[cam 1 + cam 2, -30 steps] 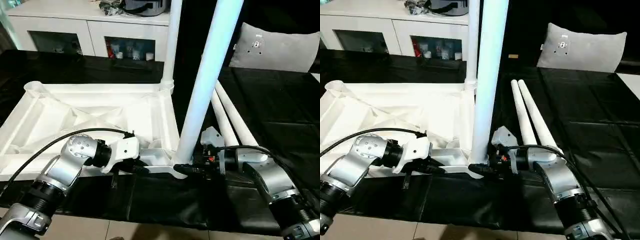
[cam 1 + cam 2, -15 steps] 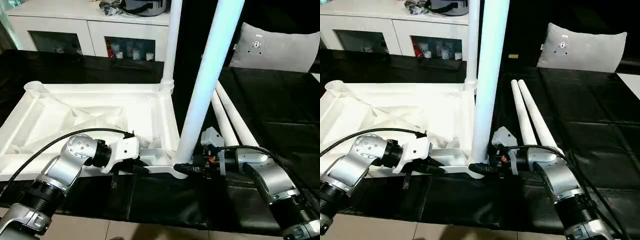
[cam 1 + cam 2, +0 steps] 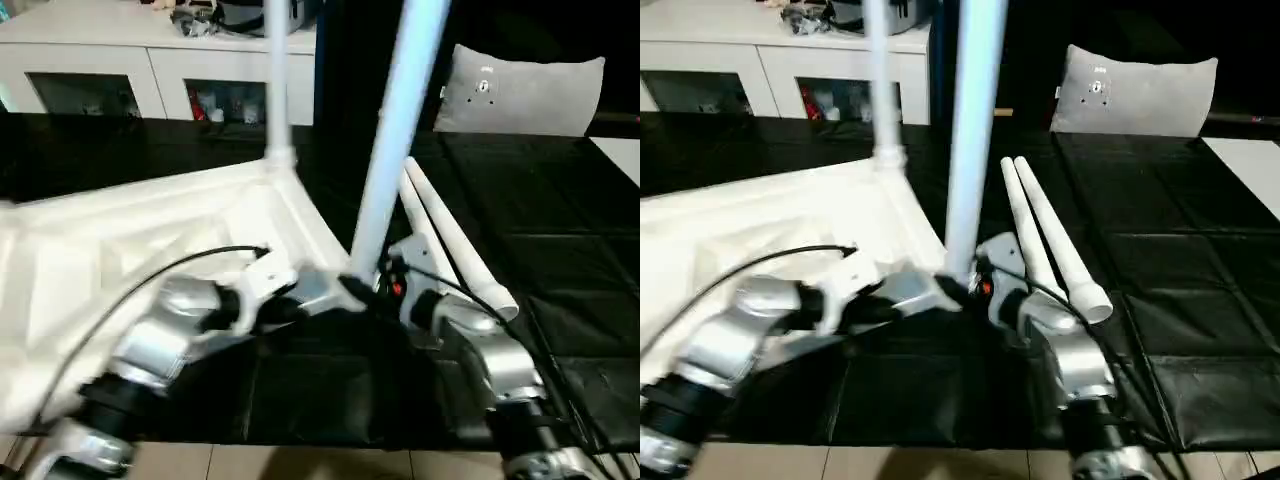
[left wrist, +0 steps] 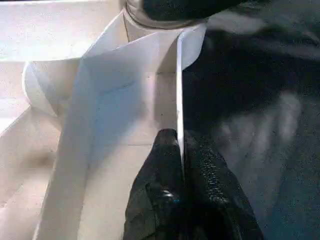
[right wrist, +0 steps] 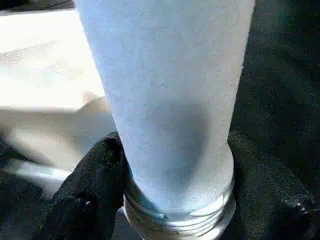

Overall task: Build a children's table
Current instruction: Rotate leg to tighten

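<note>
- Children's table top point(image 3: 150, 240), white, lies upside down on the black-covered tabletop point(image 3: 560, 250), ribbed underside facing up, toward my left side.
- Two legs stand upright in corner sockets: the far leg point(image 3: 278, 80) at the far corner, the near leg point(image 3: 395, 150) at the corner closest to me, between my two arms.
- Two loose legs point(image 3: 450, 235) lie side by side on the black covering, just to the right of the near leg, pointing away from me.
- My left claw point(image 4: 181, 165) is clenched on the thin upright rim wall of the table top point(image 4: 179, 95), one black finger point(image 4: 162, 165) on each side of the white edge, close to the near corner socket.
- My right claw point(image 5: 175, 200) is grasping the near leg point(image 5: 165, 90) at its base: a black finger point(image 5: 95, 175) presses one flank of the tube, the other finger sits on the opposite flank, just above the ringed collar where the leg meets the socket.
- From the head view, both silver forearms meet at that near corner; left arm point(image 3: 170, 330) comes in from the left with a black cable looping over it, right arm point(image 3: 470, 340) comes in from the right.
- Behind the tabletop: a white cabinet point(image 3: 150, 60) with glass-fronted compartments, and a grey-white cushion point(image 3: 520, 90) propped at the far right.
- Head view is motion-blurred, so fine detail of the rib pattern cannot be made out.
</note>
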You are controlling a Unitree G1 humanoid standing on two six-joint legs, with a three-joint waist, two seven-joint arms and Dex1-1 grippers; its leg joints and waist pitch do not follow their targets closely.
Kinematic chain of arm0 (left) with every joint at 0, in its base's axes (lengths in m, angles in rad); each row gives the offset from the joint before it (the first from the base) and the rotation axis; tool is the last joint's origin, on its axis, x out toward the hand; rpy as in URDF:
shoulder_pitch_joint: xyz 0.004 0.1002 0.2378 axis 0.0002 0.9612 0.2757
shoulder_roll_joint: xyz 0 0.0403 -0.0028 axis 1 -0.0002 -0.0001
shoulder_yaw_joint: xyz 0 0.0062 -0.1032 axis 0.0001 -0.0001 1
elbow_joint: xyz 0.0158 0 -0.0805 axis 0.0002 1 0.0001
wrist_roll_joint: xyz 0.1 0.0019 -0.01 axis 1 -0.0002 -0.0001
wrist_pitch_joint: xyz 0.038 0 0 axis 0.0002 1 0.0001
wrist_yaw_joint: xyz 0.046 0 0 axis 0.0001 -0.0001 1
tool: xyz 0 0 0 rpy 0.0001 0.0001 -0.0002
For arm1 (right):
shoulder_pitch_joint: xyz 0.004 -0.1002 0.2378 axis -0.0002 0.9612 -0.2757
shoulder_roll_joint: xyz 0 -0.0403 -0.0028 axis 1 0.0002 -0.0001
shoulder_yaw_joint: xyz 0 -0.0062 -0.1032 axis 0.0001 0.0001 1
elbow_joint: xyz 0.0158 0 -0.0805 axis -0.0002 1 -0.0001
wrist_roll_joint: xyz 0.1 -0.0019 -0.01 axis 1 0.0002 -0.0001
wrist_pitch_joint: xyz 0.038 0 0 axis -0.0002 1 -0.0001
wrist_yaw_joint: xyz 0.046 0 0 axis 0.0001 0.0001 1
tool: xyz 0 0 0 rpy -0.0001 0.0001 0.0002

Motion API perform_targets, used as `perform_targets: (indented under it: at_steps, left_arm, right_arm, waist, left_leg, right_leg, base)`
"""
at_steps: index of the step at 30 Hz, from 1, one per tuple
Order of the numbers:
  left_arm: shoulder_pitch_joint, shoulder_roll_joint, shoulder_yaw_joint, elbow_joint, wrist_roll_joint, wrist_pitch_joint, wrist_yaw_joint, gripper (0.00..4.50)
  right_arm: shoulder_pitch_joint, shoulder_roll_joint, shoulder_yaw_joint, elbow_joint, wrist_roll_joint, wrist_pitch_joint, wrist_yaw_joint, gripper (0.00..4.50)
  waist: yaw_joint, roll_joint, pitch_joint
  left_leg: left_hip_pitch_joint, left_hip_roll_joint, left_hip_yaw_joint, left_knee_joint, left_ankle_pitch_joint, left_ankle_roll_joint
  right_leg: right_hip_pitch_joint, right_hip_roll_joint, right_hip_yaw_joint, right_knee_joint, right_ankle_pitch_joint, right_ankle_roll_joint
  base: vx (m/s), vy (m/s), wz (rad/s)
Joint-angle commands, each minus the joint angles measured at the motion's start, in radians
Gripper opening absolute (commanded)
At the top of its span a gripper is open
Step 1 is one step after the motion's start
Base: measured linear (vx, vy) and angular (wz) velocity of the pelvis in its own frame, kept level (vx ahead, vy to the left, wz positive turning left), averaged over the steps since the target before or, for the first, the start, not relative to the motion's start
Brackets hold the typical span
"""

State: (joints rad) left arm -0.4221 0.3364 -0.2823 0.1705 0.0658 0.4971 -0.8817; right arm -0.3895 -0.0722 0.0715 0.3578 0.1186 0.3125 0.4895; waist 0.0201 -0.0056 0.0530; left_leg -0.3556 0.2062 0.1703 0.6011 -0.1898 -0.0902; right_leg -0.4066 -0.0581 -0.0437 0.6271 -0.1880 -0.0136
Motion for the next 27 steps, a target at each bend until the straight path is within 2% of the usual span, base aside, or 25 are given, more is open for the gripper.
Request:
perform_targets:
  at_steps: [1, 2, 3, 4, 5, 7, 8, 9, 11, 13, 14, 15, 16, 18, 19, 20, 23, 26, 27]
  left_arm:
    - [-0.060, -0.102, 0.010, 0.007, 0.023, 0.003, 0.172, 0.00]
    - [-0.076, -0.135, 0.012, 0.023, 0.032, 0.010, 0.216, 0.00]
    - [-0.082, -0.142, 0.011, 0.025, 0.036, 0.016, 0.227, 0.00]
    - [-0.083, -0.144, 0.010, 0.024, 0.037, 0.019, 0.229, 0.00]
    - [-0.088, -0.149, 0.006, 0.016, 0.047, 0.035, 0.238, 0.00]
    - [-0.090, -0.142, 0.001, 0.010, 0.051, 0.038, 0.229, 0.00]
    - [-0.091, -0.132, -0.003, 0.010, 0.052, 0.033, 0.220, 0.00]
    - [-0.090, -0.123, -0.007, 0.009, 0.052, 0.027, 0.211, 0.00]
    - [-0.083, -0.102, -0.014, 0.005, 0.052, 0.010, 0.186, 0.00]
    - [-0.076, -0.090, -0.012, -0.001, 0.051, 0.011, 0.171, 0.00]
    - [-0.056, -0.055, -0.003, -0.004, 0.045, -0.007, 0.130, 0.00]
    - [-0.050, -0.035, -0.001, -0.002, 0.043, -0.017, 0.114, 0.00]
    - [-0.045, -0.017, 0.000, 0.001, 0.040, -0.036, 0.095, 0.00]
    - [-0.040, 0.016, 0.000, 0.011, 0.029, -0.072, 0.055, 0.00]
    - [-0.039, 0.032, -0.001, 0.017, 0.021, -0.092, 0.031, 0.00]
    - [-0.036, 0.053, -0.006, 0.024, 0.014, -0.114, 0.000, 0.00]
    - [-0.028, 0.103, -0.020, 0.044, -0.001, -0.186, -0.082, 0.00]
    - [-0.024, 0.147, -0.038, 0.070, -0.012, -0.272, -0.165, 0.00]
    - [-0.025, 0.157, -0.043, 0.077, -0.013, -0.284, -0.183, 0.00]
  right_arm:
    - [-0.024, 0.093, 0.080, 0.038, -0.006, 0.034, -0.046, 2.74]
    - [-0.032, 0.097, 0.091, 0.052, -0.025, 0.017, -0.060, 3.09]
    - [-0.032, 0.100, 0.092, 0.052, -0.031, 0.009, -0.062, 3.09]
    - [-0.031, 0.101, 0.092, 0.052, -0.032, 0.008, -0.063, 3.44]
    - [-0.027, 0.111, 0.078, 0.046, -0.035, 0.006, -0.075, 3.46]
    - [-0.019, 0.105, 0.073, 0.035, -0.040, -0.001, -0.074, 3.50]
    - [-0.012, 0.095, 0.073, 0.028, -0.042, -0.007, -0.072, 3.73]
    - [-0.008, 0.089, 0.073, 0.024, -0.042, -0.012, -0.070, 3.86]
    - [0.001, 0.077, 0.068, 0.019, -0.043, -0.022, -0.067, 3.95]
    - [0.007, 0.069, 0.061, 0.015, -0.039, -0.028, -0.064, 4.10]
    - [0.028, 0.039, 0.034, -0.008, -0.024, -0.051, -0.040, 4.37]
    - [0.041, 0.019, 0.027, -0.026, -0.017, -0.063, -0.016, 4.37]
    - [0.054, -0.003, 0.023, -0.044, -0.012, -0.072, 0.005, 4.44]
    - [0.074, -0.046, 0.021, -0.070, -0.010, -0.090, 0.051, 4.48]
    - [0.081, -0.069, 0.020, -0.077, -0.011, -0.101, 0.073, 4.48]
    - [0.088, -0.093, 0.021, -0.087, -0.008, -0.116, 0.103, 4.48]
    - [0.098, -0.138, 0.016, -0.113, 0.009, -0.139, 0.175, 4.48]
    - [0.095, -0.178, 0.011, -0.127, 0.027, -0.159, 0.240, 4.48]
    - [0.093, -0.192, 0.017, -0.128, 0.026, -0.162, 0.259, 4.48]
  waist:
    - [0.002, 0.000, -0.059]
    - [-0.001, 0.001, -0.057]
    - [0.006, 0.004, -0.060]
    - [0.008, 0.004, -0.060]
    - [0.012, 0.004, -0.063]
    - [0.012, 0.005, -0.064]
    - [0.012, 0.005, -0.064]
    - [0.013, 0.012, -0.065]
    - [0.009, 0.010, -0.065]
    - [0.007, 0.011, -0.066]
    - [0.007, 0.022, -0.066]
    - [0.005, 0.016, -0.065]
    - [0.005, 0.016, -0.066]
    - [0.005, 0.023, -0.066]
    - [0.006, 0.022, -0.067]
    - [0.007, 0.027, -0.066]
    - [0.011, 0.022, -0.064]
    - [0.013, 0.023, -0.064]
    - [0.013, 0.017, -0.063]
  left_leg:
    - [0.000, 0.008, -0.003, -0.070, -0.226, -0.008]
    - [0.000, 0.008, -0.001, -0.071, -0.226, -0.011]
    - [0.008, 0.007, 0.000, -0.067, -0.235, -0.008]
    - [0.005, 0.007, -0.001, -0.068, -0.232, -0.005]
    - [-0.001, 0.009, -0.002, -0.070, -0.211, -0.002]
    - [-0.002, 0.010, -0.003, -0.070, -0.198, 0.002]
    - [-0.003, 0.009, -0.002, -0.070, -0.195, 0.007]
    - [-0.002, 0.009, -0.003, -0.070, -0.190, 0.007]
    - [-0.007, 0.009, -0.004, -0.071, -0.188, 0.009]
    - [-0.005, 0.009, -0.003, -0.071, -0.190, 0.011]
    - [-0.003, 0.008, -0.005, -0.071, -0.198, 0.010]
    - [-0.004, 0.009, -0.004, -0.071, -0.206, 0.015]
    - [-0.004, 0.009, -0.003, -0.071, -0.202, 0.017]
    - [-0.005, 0.010, -0.004, -0.072, -0.191, 0.020]
    - [-0.004, 0.010, -0.005, -0.071, -0.192, 0.023]
    - [-0.003, 0.011, -0.005, -0.072, -0.193, 0.025]
    - [-0.001, 0.012, -0.002, -0.072, -0.205, 0.031]
    - [0.001, 0.014, -0.003, -0.074, -0.202, 0.029]
    - [0.005, 0.016, 0.001, -0.073, -0.211, 0.029]
  right_leg:
    - [0.045, -0.057, 0.039, -0.097, -0.337, -0.157]
    - [0.042, -0.056, 0.039, -0.099, -0.339, -0.154]
    - [0.040, -0.057, 0.039, -0.103, -0.350, -0.148]
    - [0.042, -0.058, 0.040, -0.101, -0.343, -0.147]
    - [0.048, -0.058, 0.040, -0.096, -0.301, -0.146]
    - [0.048, -0.056, 0.040, -0.090, -0.245, -0.158]
    - [0.050, -0.057, 0.040, -0.091, -0.230, -0.161]
    - [0.050, -0.058, 0.040, -0.088, -0.218, -0.165]
    - [0.055, -0.057, 0.039, -0.088, -0.196, -0.171]
    - [0.054, -0.057, 0.038, -0.088, -0.188, -0.176]
    - [0.055, -0.057, 0.038, -0.089, -0.185, -0.179]
    - [0.056, -0.057, 0.038, -0.091, -0.184, -0.183]
    - [0.058, -0.056, 0.038, -0.090, -0.178, -0.185]
    - [0.059, -0.057, 0.038, -0.088, -0.150, -0.198]
    - [0.059, -0.056, 0.037, -0.089, -0.149, -0.200]
    - [0.059, -0.056, 0.038, -0.087, -0.138, -0.207]
    - [0.058, -0.057, 0.038, -0.089, -0.153, -0.212]
    - [0.057, -0.057, 0.039, -0.085, -0.147, -0.213]
    - [0.053, -0.056, 0.039, -0.088, -0.155, -0.215]
  base:
    - [0.000, 0.000, 0.00]
    - [0.000, 0.000, 0.00]
    - [0.000, 0.000, 0.00]
    - [0.000, 0.000, 0.00]
    - [0.000, 0.000, 0.00]
    - [0.000, 0.000, 0.00]
    - [0.000, 0.000, 0.00]
    - [0.000, 0.000, 0.00]
    - [0.000, 0.000, 0.00]
    - [0.000, 0.000, 0.00]
    - [0.000, 0.000, 0.00]
    - [0.000, 0.000, 0.00]
    - [0.000, 0.000, 0.00]
    - [0.000, 0.000, 0.00]
    - [0.000, 0.000, 0.00]
    - [0.000, 0.000, 0.00]
    - [0.000, 0.000, 0.00]
    - [0.000, 0.000, 0.00]
    - [0.000, 0.000, 0.00]
